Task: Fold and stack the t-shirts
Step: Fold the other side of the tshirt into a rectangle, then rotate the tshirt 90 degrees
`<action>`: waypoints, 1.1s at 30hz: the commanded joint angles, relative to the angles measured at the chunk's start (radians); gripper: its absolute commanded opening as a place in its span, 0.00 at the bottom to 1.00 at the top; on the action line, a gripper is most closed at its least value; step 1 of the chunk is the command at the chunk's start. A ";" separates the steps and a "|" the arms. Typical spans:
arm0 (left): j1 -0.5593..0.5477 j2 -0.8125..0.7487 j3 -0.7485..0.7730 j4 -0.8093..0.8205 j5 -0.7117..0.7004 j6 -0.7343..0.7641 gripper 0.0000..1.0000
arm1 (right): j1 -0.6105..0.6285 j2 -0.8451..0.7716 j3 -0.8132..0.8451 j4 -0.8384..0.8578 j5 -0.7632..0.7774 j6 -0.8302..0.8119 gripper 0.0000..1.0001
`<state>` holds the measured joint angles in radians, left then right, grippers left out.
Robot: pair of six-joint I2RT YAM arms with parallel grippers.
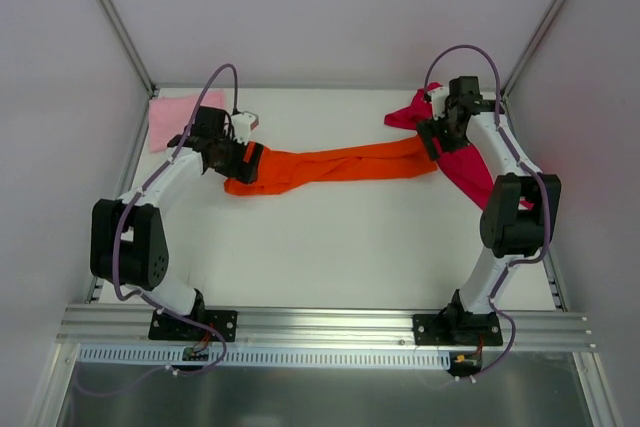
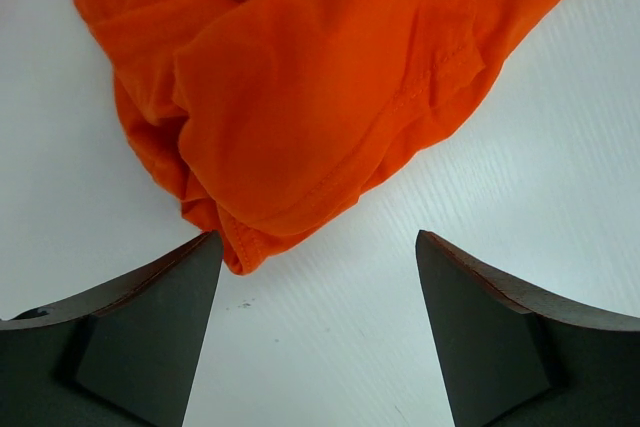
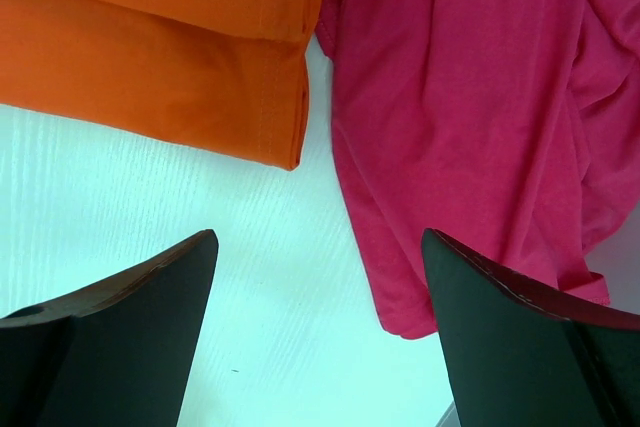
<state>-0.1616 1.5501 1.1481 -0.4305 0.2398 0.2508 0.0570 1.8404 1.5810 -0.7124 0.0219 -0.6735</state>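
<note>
1. While the orange t-shirt (image 1: 330, 167) lies pulled into a long rumpled band across the table (image 1: 330, 257), a lengthwise fold shows in it; the step in hand looks like spreading it flat.
2. At its left end the left gripper (image 1: 232, 155) hangs released, with the bunched hem just ahead of the jaws.
3. At its right end the right gripper (image 1: 437, 137) stands wide and empty.
4. The crumpled magenta t-shirt (image 1: 465, 162) touches that right end.
5. Beyond the left end, farthest back, lies the pink t-shirt (image 1: 178, 112), seemingly folded.
6. Next, each gripper likely needs to pinch an orange corner, the right avoiding the magenta cloth.
</note>
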 commanded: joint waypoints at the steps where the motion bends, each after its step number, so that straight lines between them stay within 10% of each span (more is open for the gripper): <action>1: 0.008 0.036 -0.030 0.004 0.047 0.001 0.79 | 0.009 -0.063 -0.016 -0.005 -0.004 0.000 0.88; 26: 0.011 0.157 0.002 0.075 -0.053 -0.042 0.76 | 0.015 -0.050 -0.069 0.021 -0.005 -0.015 0.88; 33: 0.013 0.180 0.030 0.079 -0.073 -0.045 0.40 | 0.015 -0.052 -0.076 0.022 -0.011 -0.018 0.88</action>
<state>-0.1616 1.7153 1.1355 -0.3737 0.1898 0.2138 0.0635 1.8313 1.5085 -0.7006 0.0189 -0.6781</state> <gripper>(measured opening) 0.465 0.876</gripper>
